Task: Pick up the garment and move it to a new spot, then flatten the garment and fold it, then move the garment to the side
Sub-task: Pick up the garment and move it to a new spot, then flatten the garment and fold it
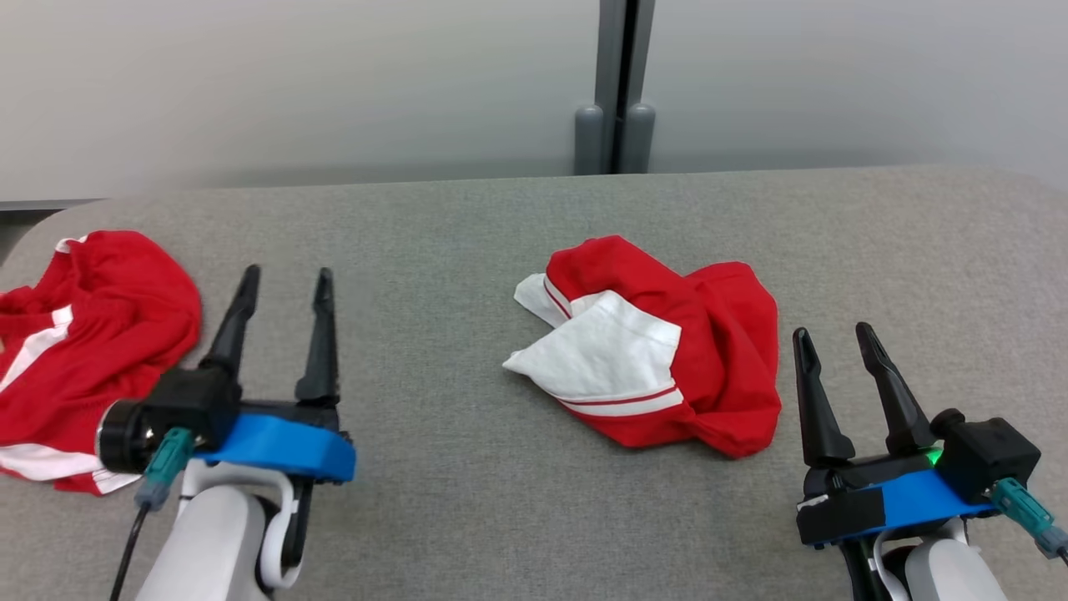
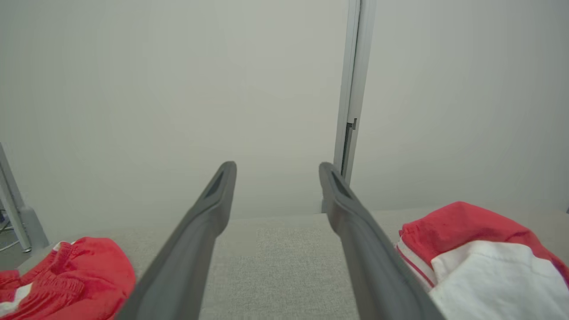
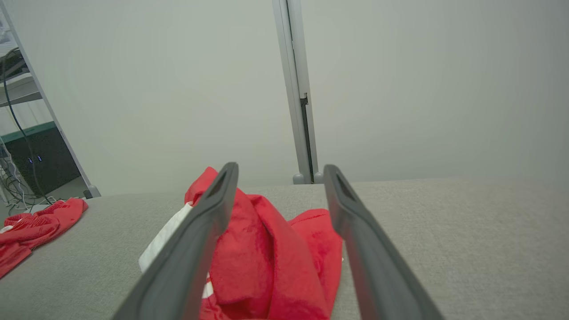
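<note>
A crumpled red and white garment lies in a heap at the middle of the grey table; it also shows as the garment in the left wrist view and the garment in the right wrist view. My left gripper hovers open to the left of it, nothing between its fingers. My right gripper stands open just to the garment's right, fingers pointing toward the far wall, holding nothing.
A second red and white garment lies bunched at the table's left edge, beside my left gripper. A grey wall with a vertical post runs behind the table. A dark cabinet with cables stands beyond the left end.
</note>
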`<state>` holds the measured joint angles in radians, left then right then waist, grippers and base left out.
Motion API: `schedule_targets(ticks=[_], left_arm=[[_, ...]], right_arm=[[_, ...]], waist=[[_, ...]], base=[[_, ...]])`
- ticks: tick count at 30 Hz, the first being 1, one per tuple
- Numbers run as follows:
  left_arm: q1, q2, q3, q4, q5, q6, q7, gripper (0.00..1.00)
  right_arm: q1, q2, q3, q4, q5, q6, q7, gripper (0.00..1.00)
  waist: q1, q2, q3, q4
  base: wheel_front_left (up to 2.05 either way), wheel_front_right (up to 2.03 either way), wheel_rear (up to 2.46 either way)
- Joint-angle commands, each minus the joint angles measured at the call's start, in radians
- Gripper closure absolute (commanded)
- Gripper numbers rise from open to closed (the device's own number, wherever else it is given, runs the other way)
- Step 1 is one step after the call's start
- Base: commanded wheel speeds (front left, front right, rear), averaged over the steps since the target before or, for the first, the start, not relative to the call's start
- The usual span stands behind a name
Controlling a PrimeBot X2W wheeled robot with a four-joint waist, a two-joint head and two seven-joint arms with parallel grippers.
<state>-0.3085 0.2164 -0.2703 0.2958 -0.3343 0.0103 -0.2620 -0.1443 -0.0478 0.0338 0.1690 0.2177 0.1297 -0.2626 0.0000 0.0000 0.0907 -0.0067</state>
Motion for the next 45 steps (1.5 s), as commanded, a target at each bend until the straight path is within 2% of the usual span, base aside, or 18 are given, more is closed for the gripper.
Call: schedule_targets(ticks=[1,9,18,29,45], left_arm=[[0.037,0.0,0.032,-0.026,0.012,0.008,-0.004,0.0],[0.172,-0.026,0.149,-0.087,0.06,0.0,-0.004,0.0],[0.258,-0.063,0.214,-0.087,0.1,-0.017,-0.004,0.0],[0.289,-0.093,0.247,-0.071,0.153,-0.03,-0.004,0.0],[0.279,-0.109,0.278,-0.055,0.183,-0.054,-0.004,0.0]], right_arm=[[0.013,-0.004,-0.005,0.0,-0.008,0.002,-0.003,0.0],[0.032,-0.004,-0.009,0.008,-0.016,0.002,-0.004,0.0],[0.049,-0.004,-0.011,0.025,-0.029,0.002,-0.004,0.0],[0.073,-0.005,-0.007,0.06,-0.039,0.002,-0.004,0.0],[0.062,-0.005,-0.005,0.076,-0.035,0.002,-0.004,0.0]], waist=[[0.0,0.0,-0.004,0.01],[0.0,0.0,-0.029,0.035],[0.0,0.0,-0.048,0.043],[0.0,0.0,-0.064,0.036],[0.0,0.0,-0.068,0.03]], base=[[0.0,0.0,0.0],[0.0,0.0,0.0],[0.0,0.0,0.0],[0.0,0.0,0.0],[0.0,0.0,0.0]])
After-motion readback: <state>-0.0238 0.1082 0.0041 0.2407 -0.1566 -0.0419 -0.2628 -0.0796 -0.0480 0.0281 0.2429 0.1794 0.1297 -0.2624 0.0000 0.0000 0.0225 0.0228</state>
